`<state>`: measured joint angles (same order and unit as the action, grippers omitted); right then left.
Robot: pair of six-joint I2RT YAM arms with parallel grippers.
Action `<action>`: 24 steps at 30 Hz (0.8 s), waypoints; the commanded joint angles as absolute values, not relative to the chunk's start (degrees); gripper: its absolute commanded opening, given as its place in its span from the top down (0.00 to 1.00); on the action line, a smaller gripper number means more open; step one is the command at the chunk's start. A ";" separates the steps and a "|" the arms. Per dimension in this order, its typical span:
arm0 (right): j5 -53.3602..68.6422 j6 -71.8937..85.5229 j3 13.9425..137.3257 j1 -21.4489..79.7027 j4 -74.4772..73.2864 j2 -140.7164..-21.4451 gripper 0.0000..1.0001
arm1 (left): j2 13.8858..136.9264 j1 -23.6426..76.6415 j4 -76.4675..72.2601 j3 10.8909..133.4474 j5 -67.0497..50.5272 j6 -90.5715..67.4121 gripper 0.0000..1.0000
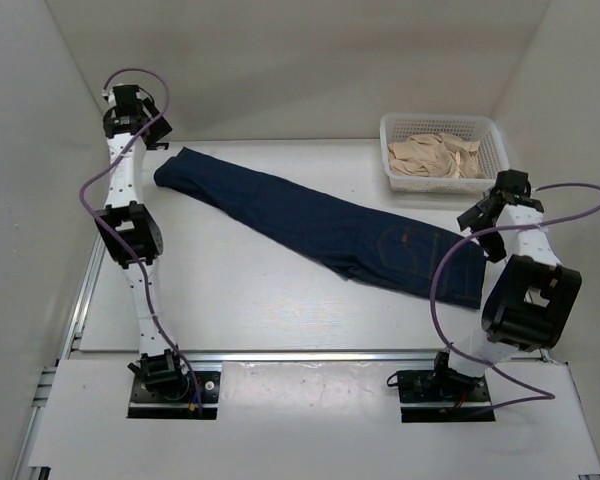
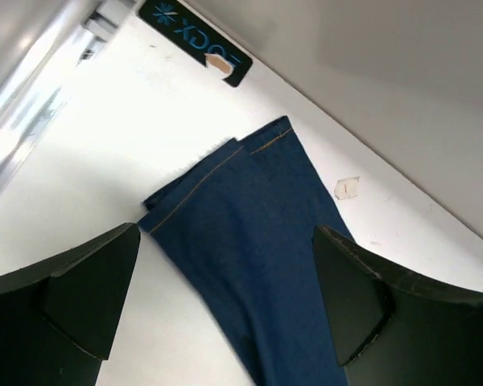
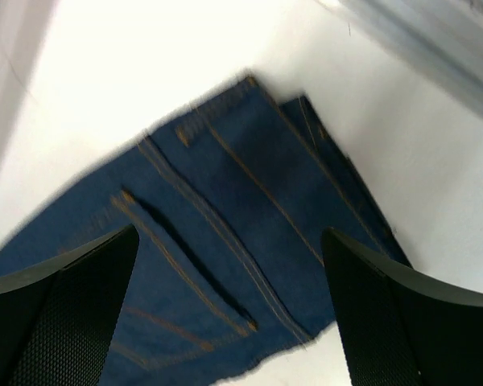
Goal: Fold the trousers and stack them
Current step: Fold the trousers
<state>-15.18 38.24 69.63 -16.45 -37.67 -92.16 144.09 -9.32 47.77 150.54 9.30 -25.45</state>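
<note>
The dark navy trousers [image 1: 320,220] lie flat on the table, folded lengthwise, running from the leg hems at the far left to the waistband at the near right. My left gripper [image 1: 140,120] hovers open above the leg hems [image 2: 225,185], holding nothing. My right gripper [image 1: 485,210] hovers open above the waist end, where a back pocket and tan stitching [image 3: 209,241] show between its fingers. Both are clear of the cloth.
A white basket [image 1: 492,130] with beige cloth [image 1: 435,155] stands at the far right corner. White walls enclose the table on the left, back and right. A black label [image 2: 195,40] and a metal rail lie near the left edge.
</note>
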 commanded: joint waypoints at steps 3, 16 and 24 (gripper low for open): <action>-10.03 37.00 61.02 -16.08 -39.02 -82.36 0.02 | 127.98 -13.00 45.96 139.25 6.26 -22.94 0.46; 9.22 39.81 45.18 -16.61 -39.47 -73.21 0.01 | 136.84 -12.84 54.32 129.99 -5.36 -24.08 0.33; 10.99 42.62 40.26 -16.61 -33.76 -76.02 0.01 | 145.09 -10.37 55.99 135.52 -4.75 -26.10 0.30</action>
<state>8.60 40.66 41.17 -16.43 -37.60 -74.89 144.92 -11.09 55.35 132.33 -3.90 -24.93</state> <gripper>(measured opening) 0.994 0.700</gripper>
